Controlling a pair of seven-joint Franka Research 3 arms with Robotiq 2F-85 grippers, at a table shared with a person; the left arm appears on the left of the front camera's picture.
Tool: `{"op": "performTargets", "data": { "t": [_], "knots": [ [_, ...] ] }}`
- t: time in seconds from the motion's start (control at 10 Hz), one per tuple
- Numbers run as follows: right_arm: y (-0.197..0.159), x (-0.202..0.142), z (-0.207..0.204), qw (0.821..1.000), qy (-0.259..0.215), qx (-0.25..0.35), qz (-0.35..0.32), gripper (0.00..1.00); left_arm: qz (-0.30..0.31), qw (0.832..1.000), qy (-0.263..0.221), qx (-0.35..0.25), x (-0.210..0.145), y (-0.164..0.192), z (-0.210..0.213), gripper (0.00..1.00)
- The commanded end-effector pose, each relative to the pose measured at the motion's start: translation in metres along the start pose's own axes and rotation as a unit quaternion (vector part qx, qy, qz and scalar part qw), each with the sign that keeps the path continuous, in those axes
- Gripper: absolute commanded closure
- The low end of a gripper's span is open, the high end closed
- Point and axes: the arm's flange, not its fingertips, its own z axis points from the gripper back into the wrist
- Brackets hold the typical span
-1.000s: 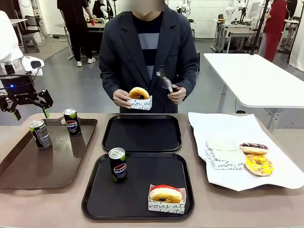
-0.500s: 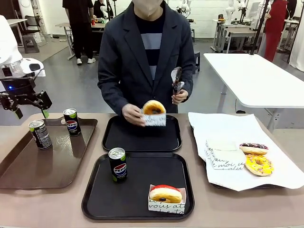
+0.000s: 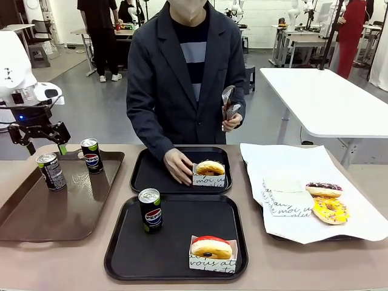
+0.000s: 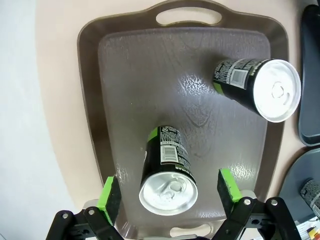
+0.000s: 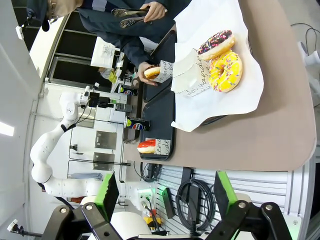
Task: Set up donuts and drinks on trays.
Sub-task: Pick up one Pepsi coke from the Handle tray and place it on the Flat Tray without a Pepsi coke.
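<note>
The left gripper (image 3: pixel 45 146), jaws spread and empty, hovers over a can (image 3: pixel 51 171) on the brown tray (image 3: pixel 36 218). A hand (image 3: pixel 179 167) sets a donut (image 3: pixel 210 168) on the far tray (image 3: pixel 154 177), which probably needs that can next. The right gripper (image 5: pixel 165 195) is also spread and empty.

Two matt black plastic trays (image 3: pixel 151 174). The brown tray (image 3: pixel 36 212) at nine o'clock is glossy and wood-grained. Cans (image 4: pixel 169 192) have shiny metal tops. Donuts (image 3: pixel 210 167) sit in white paper sleeves (image 3: pixel 209 180). Tabletop (image 3: pixel 60 260): smooth, matt beige.
</note>
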Motion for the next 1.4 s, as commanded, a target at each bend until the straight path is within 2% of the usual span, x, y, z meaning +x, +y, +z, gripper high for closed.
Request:
{"op": "performTargets", "data": {
  "t": [0.0,0.5,1.3],
  "knots": [
    [-0.001,-0.007,0.006,1.000,-0.006,0.010,0.007,0.00,0.006,1.000,0.001,0.006,0.007,0.004,-0.008,0.00],
    [-0.001,-0.007,0.006,1.000,-0.006,0.010,0.007,0.00,0.012,1.000,0.014,-0.004,-0.002,0.012,-0.027,0.00],
    [-0.001,-0.007,0.006,1.000,-0.006,0.010,0.007,0.00,-0.017,1.000,0.017,-0.010,-0.019,-0.005,-0.035,0.00]
  ]
}}
